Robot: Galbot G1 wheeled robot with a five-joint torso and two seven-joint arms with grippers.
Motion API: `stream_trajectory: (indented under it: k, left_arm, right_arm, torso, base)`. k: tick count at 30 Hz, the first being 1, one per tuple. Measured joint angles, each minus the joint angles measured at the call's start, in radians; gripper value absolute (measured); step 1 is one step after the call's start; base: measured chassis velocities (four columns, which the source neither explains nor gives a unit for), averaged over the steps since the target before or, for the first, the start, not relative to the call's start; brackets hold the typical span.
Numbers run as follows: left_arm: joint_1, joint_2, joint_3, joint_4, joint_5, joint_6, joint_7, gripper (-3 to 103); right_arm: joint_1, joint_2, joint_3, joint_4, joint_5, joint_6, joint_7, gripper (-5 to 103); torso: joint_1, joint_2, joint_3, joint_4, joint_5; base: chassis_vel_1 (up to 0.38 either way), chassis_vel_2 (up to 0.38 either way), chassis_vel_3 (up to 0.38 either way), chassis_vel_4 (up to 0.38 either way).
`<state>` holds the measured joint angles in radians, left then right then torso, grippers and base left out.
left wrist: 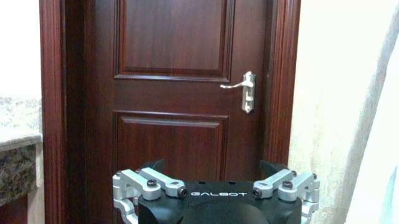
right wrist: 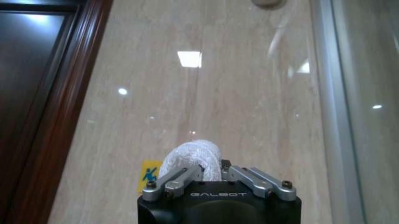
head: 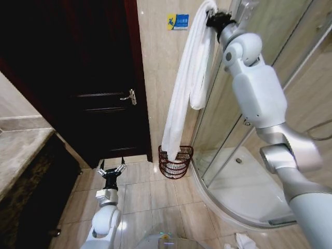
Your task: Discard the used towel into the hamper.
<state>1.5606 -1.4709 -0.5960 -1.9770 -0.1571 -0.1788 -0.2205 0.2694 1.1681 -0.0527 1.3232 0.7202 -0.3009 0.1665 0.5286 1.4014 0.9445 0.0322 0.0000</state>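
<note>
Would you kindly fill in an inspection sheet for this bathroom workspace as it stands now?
Surface: beige tiled floor, glossy, with a stone counter at the robot's left.
Job's things: white towel hangs long from the raised right pincer, its lower end reaching the wire hamper by the wall; whether it is inside is unclear.
Clutter: a crumpled white item on the floor near the shower.
Grippers: right pincer shut on the towel's top; left pincer low, open, empty, facing the door.
Cables: nothing seen.
Surroundings: dark wooden door with metal handle, blue wall sign, curved glass shower enclosure.
</note>
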Motion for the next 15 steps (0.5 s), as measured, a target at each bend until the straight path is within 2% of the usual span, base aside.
stream_trajectory:
  k: [15]
  left_arm:
    - [0.003, -0.001, -0.003, 0.007, -0.003, -0.009, 0.001, 100]
  right_arm:
    - [-0.062, 0.009, -0.011, 0.028, -0.013, 0.003, 0.004, 7]
  torso:
    - [0.0, 0.0, 0.0, 0.0, 0.0]
  base:
    - [0.0, 0.0, 0.0, 0.0]
